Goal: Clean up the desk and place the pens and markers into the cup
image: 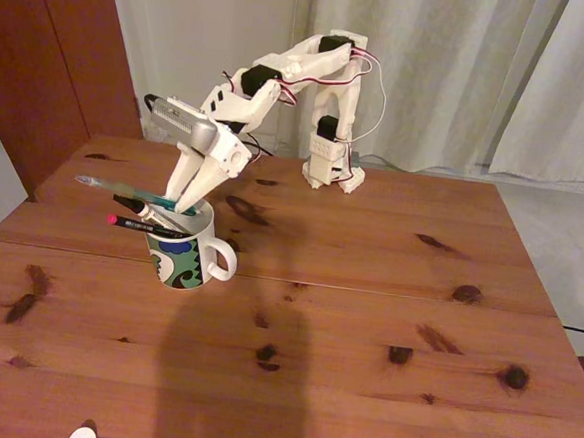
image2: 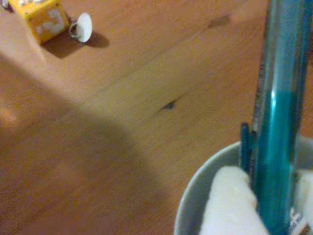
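The white cup with its green and blue wavy pattern stands left of centre on the reddish-brown desk, handle to the right. Three sticks lean out of it to the left: a teal-green pen, a white marker with a black cap, and a black pen with a red tip. My gripper reaches down into the cup's mouth. In the wrist view the teal-green pen runs between my white fingers over the cup's rim, and the gripper is shut on it.
The arm's base stands at the desk's far edge before a pale curtain. A yellow cube and a small white round piece lie on the wood. A small white object shows at the near edge.
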### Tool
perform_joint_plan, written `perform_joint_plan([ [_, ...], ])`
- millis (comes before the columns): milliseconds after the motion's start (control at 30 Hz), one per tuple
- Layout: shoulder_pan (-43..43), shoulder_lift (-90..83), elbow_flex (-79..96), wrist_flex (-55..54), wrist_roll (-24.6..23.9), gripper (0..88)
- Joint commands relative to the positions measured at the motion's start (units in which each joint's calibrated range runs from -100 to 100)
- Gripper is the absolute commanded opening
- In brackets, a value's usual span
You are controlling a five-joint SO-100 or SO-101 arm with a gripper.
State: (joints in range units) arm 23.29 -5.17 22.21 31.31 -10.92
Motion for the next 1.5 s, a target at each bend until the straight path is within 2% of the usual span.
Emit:
perform_joint_plan([
  [0, -0.4, -3.9, 0.3, -1.4, 0.2, 0.7],
  [433, -0.4, -3.9, 2.0, -1.4, 0.3, 0.9],
  [633, -0.4, -3.9, 2.0, -1.4, 0.3, 10.6],
  [833, -0.4, -3.9, 2.0, -1.4, 0.3, 12.0],
  [1233, -0.6, -5.0, 1.5, -1.4, 0.3, 11.2],
  [1367, -0.5, -10.8, 4.8, -1.4, 0.3, 0.0],
  [1467, -0.9, -18.6, 9.6, -1.4, 0.3, 0.9],
])
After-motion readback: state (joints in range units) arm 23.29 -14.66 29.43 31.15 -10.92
